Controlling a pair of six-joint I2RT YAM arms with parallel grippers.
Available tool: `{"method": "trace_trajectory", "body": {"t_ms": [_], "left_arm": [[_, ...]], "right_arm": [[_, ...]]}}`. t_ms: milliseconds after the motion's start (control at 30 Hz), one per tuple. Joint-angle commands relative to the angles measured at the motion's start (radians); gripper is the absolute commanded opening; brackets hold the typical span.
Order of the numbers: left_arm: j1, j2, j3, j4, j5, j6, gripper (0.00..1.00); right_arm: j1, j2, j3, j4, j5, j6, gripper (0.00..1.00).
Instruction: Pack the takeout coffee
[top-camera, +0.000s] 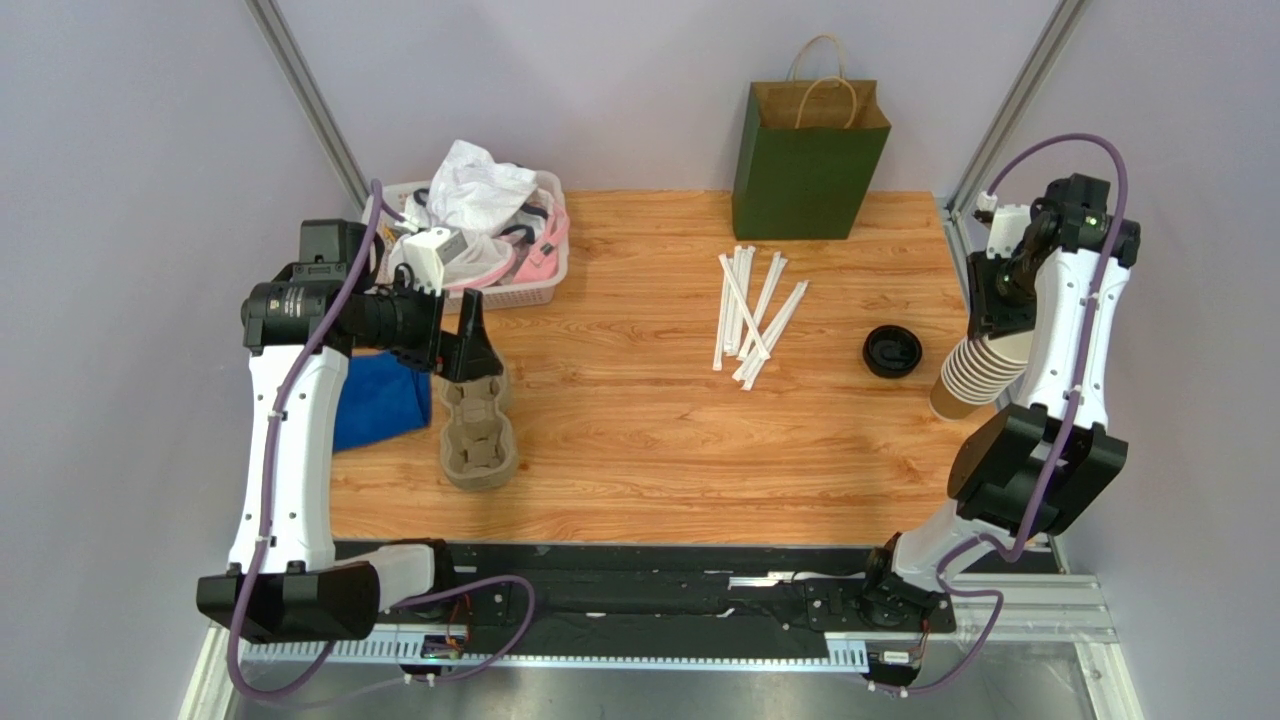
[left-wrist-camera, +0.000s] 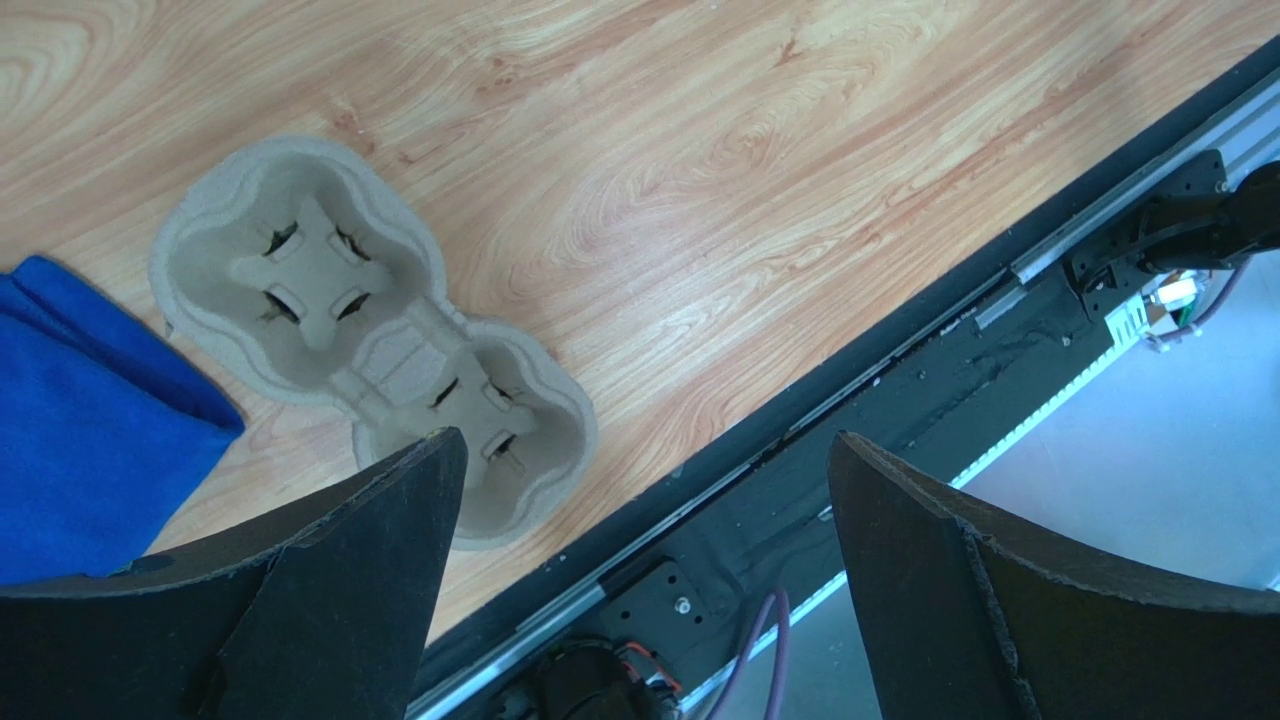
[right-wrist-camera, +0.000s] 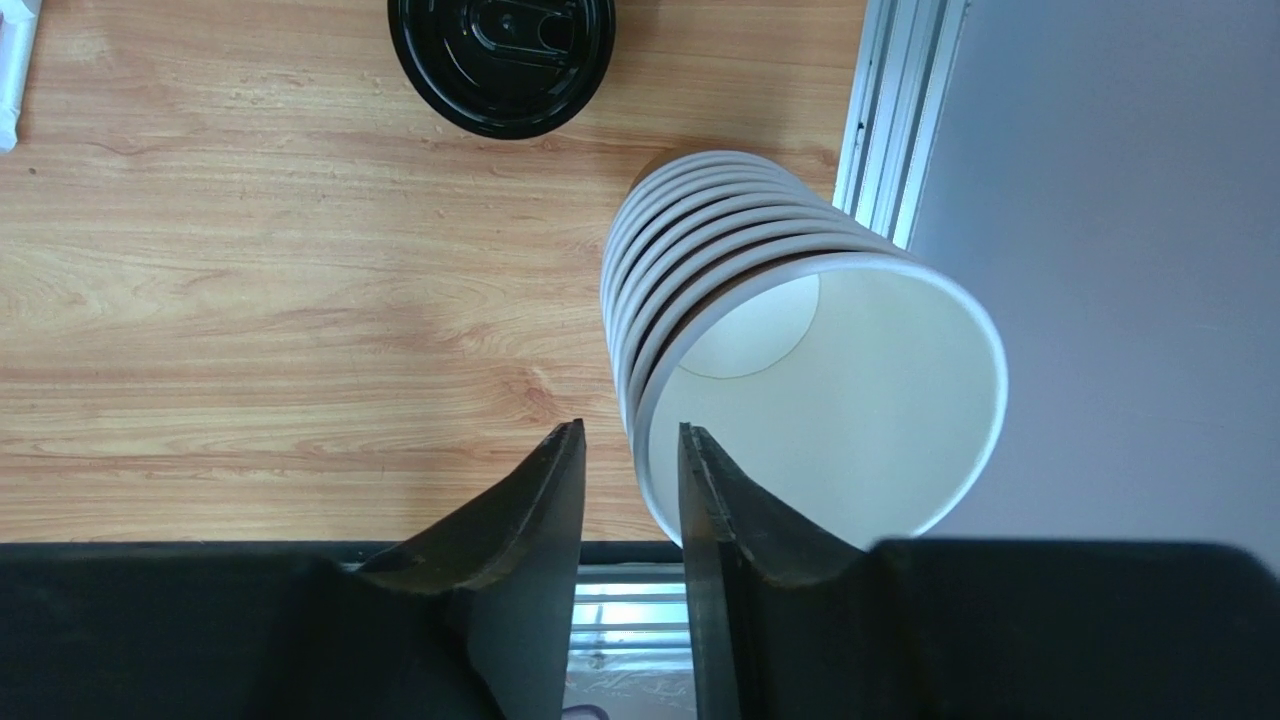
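Observation:
No lidded cup shows. A stack of brown kraft paper cups (top-camera: 974, 375), white inside (right-wrist-camera: 781, 323), stands at the table's right edge. A loose round black lid (top-camera: 891, 351) lies just left of it and also shows in the right wrist view (right-wrist-camera: 501, 60). My right gripper (top-camera: 999, 323) hangs over the top of the stack. In its wrist view the right gripper (right-wrist-camera: 628, 428) has its jaws a narrow gap apart, with the top cup's near rim in line with that gap. My left gripper (top-camera: 478, 353) is wide open and empty (left-wrist-camera: 643, 438), above a grey pulp cup carrier (top-camera: 478, 435).
The carrier (left-wrist-camera: 361, 330) lies beside a blue cloth (top-camera: 376, 398). A green paper bag (top-camera: 809, 158) stands at the back. White wrapped straws (top-camera: 751, 315) lie mid-table. A white basket (top-camera: 559, 240) of crumpled items sits back left. A metal rail (right-wrist-camera: 897, 90) borders the stack.

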Motion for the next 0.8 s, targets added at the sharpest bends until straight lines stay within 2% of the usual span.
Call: {"method": "trace_trajectory", "body": {"t_ms": [0,100,233,367,767], "left_arm": [[-0.008,0.007,0.045,-0.015,0.018,0.016,0.99],[-0.007,0.002,0.042,-0.013,0.017,0.016,0.99],[-0.01,-0.001,0.037,-0.01,0.017,0.014,0.99],[-0.01,-0.001,0.031,-0.004,0.018,0.009,0.99],[-0.011,-0.005,0.008,0.008,0.023,0.014,0.99]], "right_arm": [[0.006,-0.01,-0.021,-0.118,0.012,0.008,0.29],[0.006,-0.014,-0.015,-0.119,0.023,0.002,0.22],[0.007,-0.022,0.01,-0.133,0.033,-0.008,0.18],[0.007,-0.025,0.022,-0.139,0.058,-0.018,0.0],[0.016,-0.049,0.076,-0.153,0.098,-0.025,0.0]]}}
